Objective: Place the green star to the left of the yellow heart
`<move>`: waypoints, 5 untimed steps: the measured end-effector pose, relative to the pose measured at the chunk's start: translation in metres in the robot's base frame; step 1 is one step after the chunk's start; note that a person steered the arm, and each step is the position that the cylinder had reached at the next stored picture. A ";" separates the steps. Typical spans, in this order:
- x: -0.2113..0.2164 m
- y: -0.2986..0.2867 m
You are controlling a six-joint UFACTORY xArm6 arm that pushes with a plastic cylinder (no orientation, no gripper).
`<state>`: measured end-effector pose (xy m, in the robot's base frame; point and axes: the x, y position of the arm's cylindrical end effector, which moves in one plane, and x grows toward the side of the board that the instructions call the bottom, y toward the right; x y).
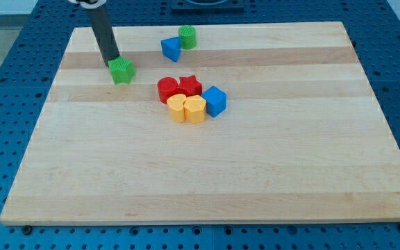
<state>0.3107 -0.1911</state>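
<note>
**Green star at the rod's end, left and far of the central cluster**

The wooden table (207,173) fills most of the view, a pale plank board lying on a blue perforated base (5,104). Most of its surface is bare wood; all the blocks sit in its far half.

The dark rod (103,31) comes down from the view's top left, slightly tilted. There is no claw on this arm, so nothing can be said of jaws apart or together. My tip (112,62) rests at the far left edge of the green star (122,70), touching it or just beside it; which one cannot be told.

The green star lies in the far left part of the table, well apart from the central cluster and to its left and farther back.

The cluster holds five blocks packed together. The red cylinder (167,89) and the red star (190,86) form its far row. In front of them sit the yellow heart (177,108) and a yellow block (195,109) of rounded, many-sided shape, touching each other. The blue cube (215,101) closes the right end.

Farther back, near the far edge, a blue triangular block (171,48) stands just beside a green cylinder (187,36) on its right.
</note>
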 end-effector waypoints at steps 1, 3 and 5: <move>-0.012 0.001; -0.019 0.018; 0.069 0.013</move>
<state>0.3802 -0.1784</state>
